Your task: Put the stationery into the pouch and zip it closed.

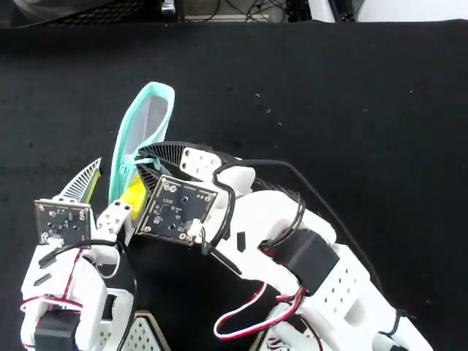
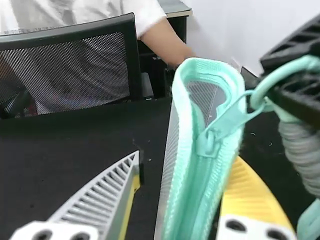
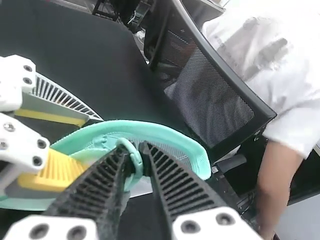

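The wrist views show the right gripper (image 3: 134, 150) with its fingers clamped on the zipper pull (image 3: 131, 154). The high view shows the mint mesh pouch (image 1: 142, 124) on edge, left of centre over the tabletop (image 1: 351, 110). Its long axis runs near to far, between the left gripper's (image 2: 187, 160) parted fingers.

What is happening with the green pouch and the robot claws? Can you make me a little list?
Pouch: mint green with mesh sides, up on its edge in the air above the black table
Left claw: open, one finger on each side of the pouch
Right claw: shut on the zipper pull
Pull loop: pinched between the black fingers
Zip: can't tell how far it is closed
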`<state>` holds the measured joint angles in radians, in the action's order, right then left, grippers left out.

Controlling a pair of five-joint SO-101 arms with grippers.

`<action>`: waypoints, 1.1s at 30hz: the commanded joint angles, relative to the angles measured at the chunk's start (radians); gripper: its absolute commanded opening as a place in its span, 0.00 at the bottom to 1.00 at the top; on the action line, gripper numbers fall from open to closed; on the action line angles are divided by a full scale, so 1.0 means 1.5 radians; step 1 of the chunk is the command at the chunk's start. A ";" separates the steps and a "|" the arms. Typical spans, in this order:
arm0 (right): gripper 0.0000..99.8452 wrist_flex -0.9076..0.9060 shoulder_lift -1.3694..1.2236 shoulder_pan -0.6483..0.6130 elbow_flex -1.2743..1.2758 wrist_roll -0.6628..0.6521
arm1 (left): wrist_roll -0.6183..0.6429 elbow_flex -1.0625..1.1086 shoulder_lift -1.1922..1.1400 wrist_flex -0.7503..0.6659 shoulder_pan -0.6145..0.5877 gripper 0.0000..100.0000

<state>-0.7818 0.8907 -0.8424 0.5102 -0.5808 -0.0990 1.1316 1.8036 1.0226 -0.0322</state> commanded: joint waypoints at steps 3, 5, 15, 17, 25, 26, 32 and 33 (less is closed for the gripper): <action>0.01 0.005 -0.004 0.010 -0.022 0.003 | 0.008 -0.056 -0.004 0.016 -0.009 0.07; 0.01 0.006 -0.004 0.010 -0.022 0.003 | 0.004 -0.066 -0.004 0.019 -0.008 0.03; 0.01 0.072 -0.004 0.056 0.012 0.009 | 0.007 -0.063 -0.004 0.023 -0.007 0.03; 0.01 0.106 -0.004 0.077 0.028 0.025 | 0.008 -0.063 -0.004 0.023 -0.007 0.03; 0.01 0.162 -0.003 0.134 0.047 0.075 | 0.005 -0.061 -0.004 0.047 0.100 0.03; 0.01 0.162 -0.003 0.134 0.046 0.075 | 0.004 -0.058 -0.004 0.048 0.112 0.03; 0.01 0.182 -0.003 0.178 0.048 0.075 | -0.009 -0.049 -0.004 0.050 0.132 0.03; 0.01 0.187 -0.004 0.186 0.048 0.075 | -0.012 -0.049 -0.004 0.050 0.132 0.03</action>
<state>-0.5577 0.8784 -0.6429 0.5976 -0.4780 -0.1066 1.0886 1.8021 1.0871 0.1611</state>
